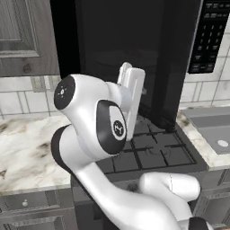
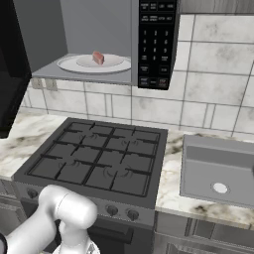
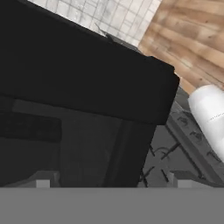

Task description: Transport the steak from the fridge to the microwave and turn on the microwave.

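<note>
Pinkish-red against white: the steak (image 2: 98, 58) is lying on the round turntable plate (image 2: 74, 64) inside the microwave (image 2: 151, 44), a little right of the plate's middle, so the carrying part of the job is looking finished. What is left, judging by the right base view, is shutting the door and starting the oven: the cavity is standing open and the black button panel (image 2: 157, 42) to its right is sitting untouched. The dark glass door (image 1: 130, 58) is swung out toward the robot, filling the upper middle of the left base view, with the white arm (image 1: 96, 121) rising in front of it over the gas stove (image 2: 99, 161). The hand view is looking along the claw (image 3: 113, 183) at the door's black face at a steep roll, stove grates and wood floor showing past its edge; the two finger tips (image 3: 43, 183) are standing far apart at the bottom, so the claw is spread wide and carrying nothing. The steak is resting well apart from the claw, back in the cavity on the far side of that door. Whether the tips are touching the door I cannot tell. Likely step in hand: pushing the door closed
</note>
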